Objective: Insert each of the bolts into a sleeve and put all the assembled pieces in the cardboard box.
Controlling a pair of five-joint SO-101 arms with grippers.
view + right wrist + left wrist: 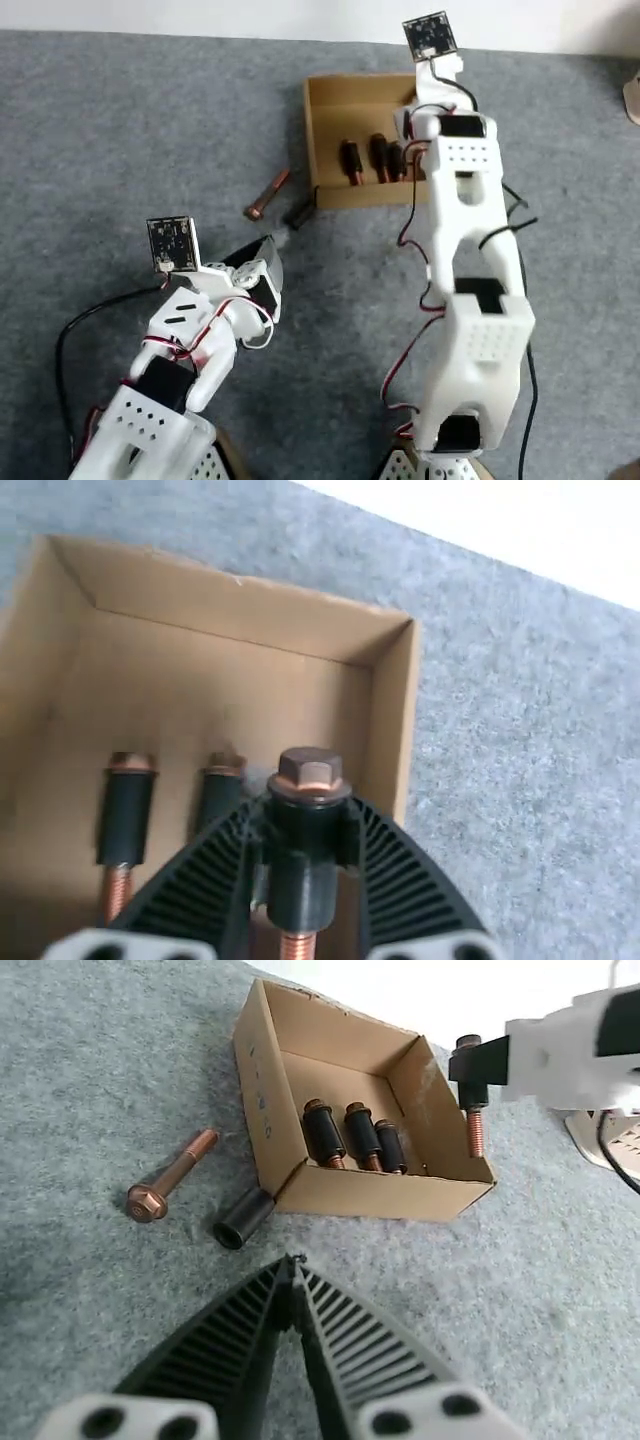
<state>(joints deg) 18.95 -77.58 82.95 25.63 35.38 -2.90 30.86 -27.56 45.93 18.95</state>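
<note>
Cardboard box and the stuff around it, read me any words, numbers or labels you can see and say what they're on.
None can be read.
Brown cardboard box: faint dark marks on its outer side wall, too blurred to read.
Black square boards on the arms: pale specks, no legible print.
Loose copper bolt, loose black sleeve, sleeved bolt in the right gripper: no markings seen.

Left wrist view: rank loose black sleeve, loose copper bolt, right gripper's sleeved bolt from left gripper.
1. Loose black sleeve, just ahead of left gripper.
2. Loose copper bolt, beyond the sleeve.
3. Sleeved bolt in right gripper, over cardboard box.
</note>
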